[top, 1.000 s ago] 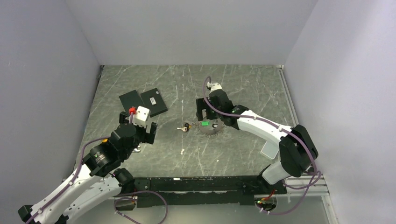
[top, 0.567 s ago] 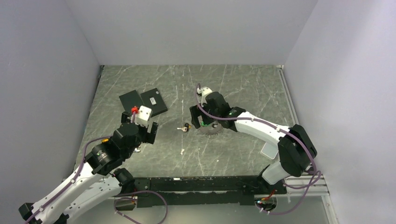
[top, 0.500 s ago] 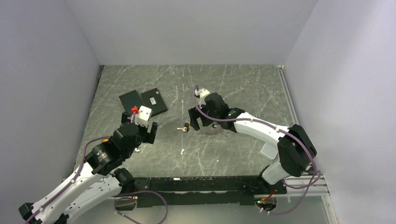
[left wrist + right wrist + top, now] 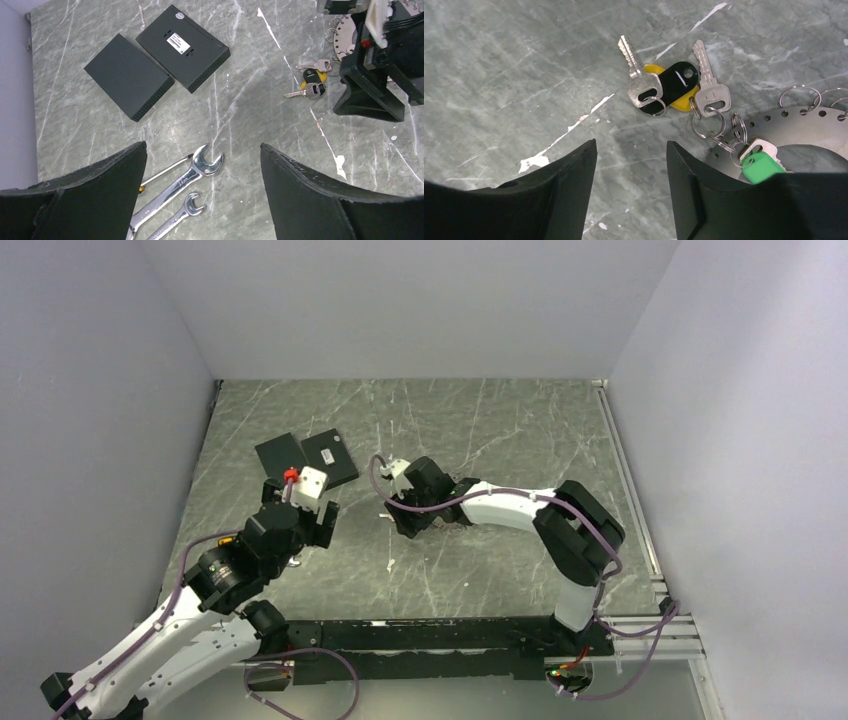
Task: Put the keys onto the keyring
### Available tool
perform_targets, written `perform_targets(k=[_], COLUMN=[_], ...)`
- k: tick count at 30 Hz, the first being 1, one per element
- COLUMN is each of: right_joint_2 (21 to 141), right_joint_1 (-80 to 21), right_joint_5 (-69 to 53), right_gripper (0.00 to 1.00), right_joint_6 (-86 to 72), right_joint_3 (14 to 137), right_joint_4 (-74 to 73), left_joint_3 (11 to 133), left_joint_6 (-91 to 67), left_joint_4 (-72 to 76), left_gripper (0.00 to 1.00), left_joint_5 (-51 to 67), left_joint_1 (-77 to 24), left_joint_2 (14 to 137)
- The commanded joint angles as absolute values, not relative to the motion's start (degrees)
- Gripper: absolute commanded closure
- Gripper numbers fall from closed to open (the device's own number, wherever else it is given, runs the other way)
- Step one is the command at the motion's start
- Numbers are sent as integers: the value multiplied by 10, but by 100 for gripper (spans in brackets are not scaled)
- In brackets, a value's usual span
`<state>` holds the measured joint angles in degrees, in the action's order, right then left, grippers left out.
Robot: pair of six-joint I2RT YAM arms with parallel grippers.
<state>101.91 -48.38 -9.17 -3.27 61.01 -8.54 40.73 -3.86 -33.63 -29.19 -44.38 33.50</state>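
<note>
Right wrist view shows keys [image 4: 669,87] and green tag [image 4: 760,166], indistinct from overhead.

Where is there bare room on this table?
Bare: the far strip of table beyond the black boxes, and the near middle. Crowded: around the keys, metal disc and right gripper; wrenches by the left gripper.

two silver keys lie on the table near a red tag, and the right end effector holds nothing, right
Almost. The tag is green, not red; the right wrist view shows it. The two silver keys do lie on the table near it, and the right end effector holds nothing.
</note>
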Motion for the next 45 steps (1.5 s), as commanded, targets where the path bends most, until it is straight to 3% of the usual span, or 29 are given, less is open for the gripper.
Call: perform_targets(k=[1, 12, 19, 27, 32, 45], right_joint_2=[1037, 1085, 1112, 1113, 1114, 1023], right_joint_1=[-483, -483, -483, -483, -483, -516], right_joint_5=[-80, -41, -31, -51, -53, -66], right_gripper=[46, 50, 59, 79, 100, 100], right_joint_6=[-4, 17, 16, 19, 18, 11], right_joint_3=[650, 679, 694, 692, 694, 643], right_joint_4=[-71, -68, -64, -63, -64, -66], left_joint_3=[410, 408, 408, 406, 404, 405], left_joint_6=[-33, -29, -28, -23, -21, -19], left_joint_4=[-311, -308, -309, -304, -301, -301], left_gripper=[12, 12, 13, 15, 15, 16], left_joint_5=[-292, -290, -288, -283, -280, -276], left_joint_1=[-444, -444, -445, -445, -444, -444], left_joint_2=[335, 339, 339, 342, 341, 347])
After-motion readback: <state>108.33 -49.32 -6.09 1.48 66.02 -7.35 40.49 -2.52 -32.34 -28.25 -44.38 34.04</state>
